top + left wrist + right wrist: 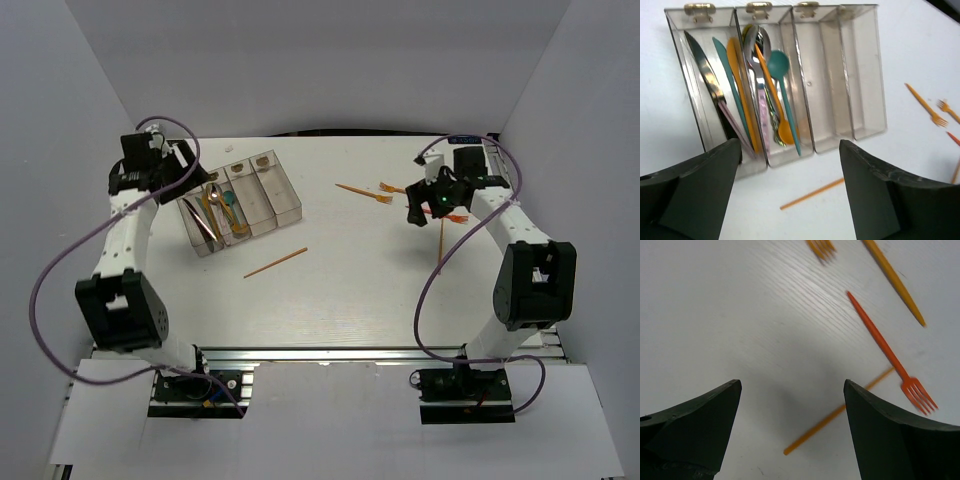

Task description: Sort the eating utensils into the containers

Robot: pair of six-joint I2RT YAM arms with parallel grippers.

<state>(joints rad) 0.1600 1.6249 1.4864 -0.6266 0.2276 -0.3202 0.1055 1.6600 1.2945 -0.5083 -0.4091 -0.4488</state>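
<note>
Right tool (791,385), mine: wide open, empty, hovering beside orange fork (887,352) on desk (715,300), probably to grasp it.

The left arm (120,240) stood up from its base and bent forward at the elbow, with the left gripper (790,150) tilted downward, its 2 fingers (700,190) spread wide and holding nothing. The right arm (525,260) reached forward in a mirrored pose. The right gripper (790,387) pointed down too, its jaws wide apart and empty.

No legible text, label, brand or number anywhere.
</note>
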